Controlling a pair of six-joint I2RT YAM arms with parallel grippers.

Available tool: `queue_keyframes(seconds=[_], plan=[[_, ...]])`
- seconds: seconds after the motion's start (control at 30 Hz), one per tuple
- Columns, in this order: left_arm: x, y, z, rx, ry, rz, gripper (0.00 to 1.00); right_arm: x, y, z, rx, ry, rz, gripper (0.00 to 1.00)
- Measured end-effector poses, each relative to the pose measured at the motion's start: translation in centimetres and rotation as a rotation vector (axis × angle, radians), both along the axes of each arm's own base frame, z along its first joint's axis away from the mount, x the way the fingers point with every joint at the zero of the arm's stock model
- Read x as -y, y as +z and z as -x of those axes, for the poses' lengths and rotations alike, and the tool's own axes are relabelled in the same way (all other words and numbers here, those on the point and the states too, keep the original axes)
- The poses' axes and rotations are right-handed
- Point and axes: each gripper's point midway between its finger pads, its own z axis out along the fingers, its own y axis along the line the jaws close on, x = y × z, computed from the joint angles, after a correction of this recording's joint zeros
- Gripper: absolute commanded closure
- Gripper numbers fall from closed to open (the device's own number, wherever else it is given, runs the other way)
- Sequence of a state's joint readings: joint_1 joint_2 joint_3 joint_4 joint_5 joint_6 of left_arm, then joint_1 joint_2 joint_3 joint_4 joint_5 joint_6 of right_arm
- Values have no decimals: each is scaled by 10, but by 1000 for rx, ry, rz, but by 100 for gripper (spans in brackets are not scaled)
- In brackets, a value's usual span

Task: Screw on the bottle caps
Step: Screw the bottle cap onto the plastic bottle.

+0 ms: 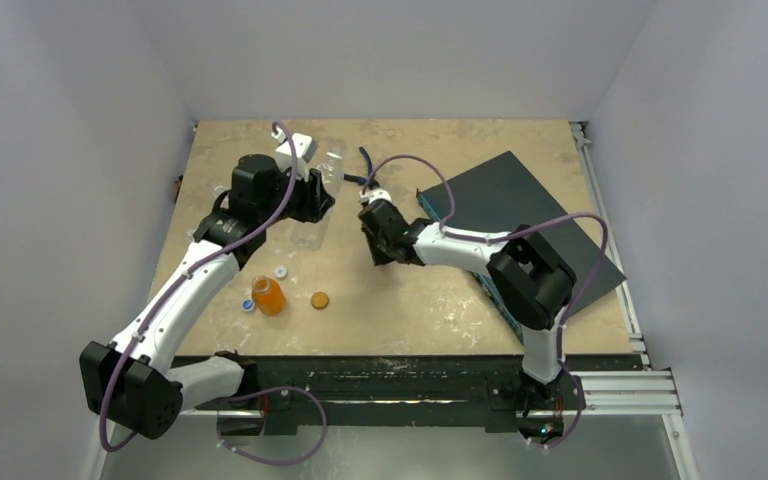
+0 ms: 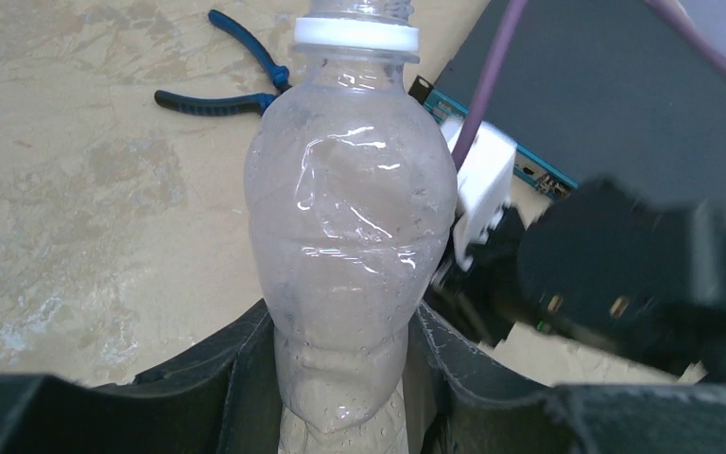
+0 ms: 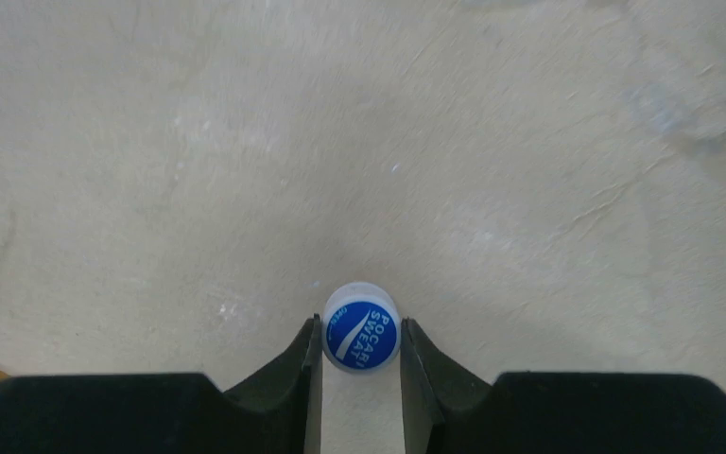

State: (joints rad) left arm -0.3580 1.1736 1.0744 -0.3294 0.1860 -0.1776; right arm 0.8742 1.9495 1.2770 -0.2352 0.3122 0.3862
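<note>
The left hand was closed round the lower body of a clear bottle, one finger pressed to each side. The bottle's long axis ran away from that hand toward the far side of the bench, with the bare threaded neck leading above a white collar ring. Whether its base touched the bench I could not tell. The right hand had its fingers nipped close on a blue cap, printed top facing the wrist, held over bare bench. Seen from above, the open neck lay to the left of the right hand and a little farther off, the two near but apart. To my eye the cap needed carrying left and far, then squaring to that axis before any twisting. A small orange bottle and a flat orange-brown cap sat nearer the arms, well apart from both hands.
</note>
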Motion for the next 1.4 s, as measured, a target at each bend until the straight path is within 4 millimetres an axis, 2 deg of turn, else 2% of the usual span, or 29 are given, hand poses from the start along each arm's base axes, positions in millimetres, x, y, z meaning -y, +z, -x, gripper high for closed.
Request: queue_keyframes(seconds=[0.03, 0.1, 0.17, 0.23, 0.33, 0.47, 0.6, 0.7, 0.83, 1.0, 1.13, 1.4], plan=[[2, -2, 2, -1, -12, -5, 79, 4, 5, -2, -17, 5, -19, 85], [9, -9, 8, -1, -50, -21, 83, 16, 29, -13, -37, 2, -90, 85], [19, -15, 16, 12, -105, -44, 87, 31, 65, -28, -26, -9, -188, 84], [31, -21, 30, 37, -174, -64, 88, 47, 111, -42, 6, -7, -314, 84], [40, -25, 49, 88, -264, -86, 92, 66, 178, -52, 71, 33, -488, 84], [39, -18, 59, 167, -323, -109, 98, 67, 240, -33, 87, 165, -689, 82], [42, -13, 67, 232, -393, -127, 100, 59, 273, -5, 48, 314, -862, 81], [43, -14, 73, 257, -437, -140, 100, 50, 287, 19, -4, 420, -972, 79], [45, -16, 79, 274, -474, -140, 100, 44, 291, 36, -69, 482, -1024, 79], [50, -16, 84, 287, -511, -122, 100, 38, 296, 46, -87, 532, -1042, 79], [51, -14, 85, 302, -519, -114, 100, 28, 292, 54, -111, 558, -1029, 80], [50, -16, 88, 298, -524, -112, 100, 11, 287, 52, -108, 555, -1001, 80]])
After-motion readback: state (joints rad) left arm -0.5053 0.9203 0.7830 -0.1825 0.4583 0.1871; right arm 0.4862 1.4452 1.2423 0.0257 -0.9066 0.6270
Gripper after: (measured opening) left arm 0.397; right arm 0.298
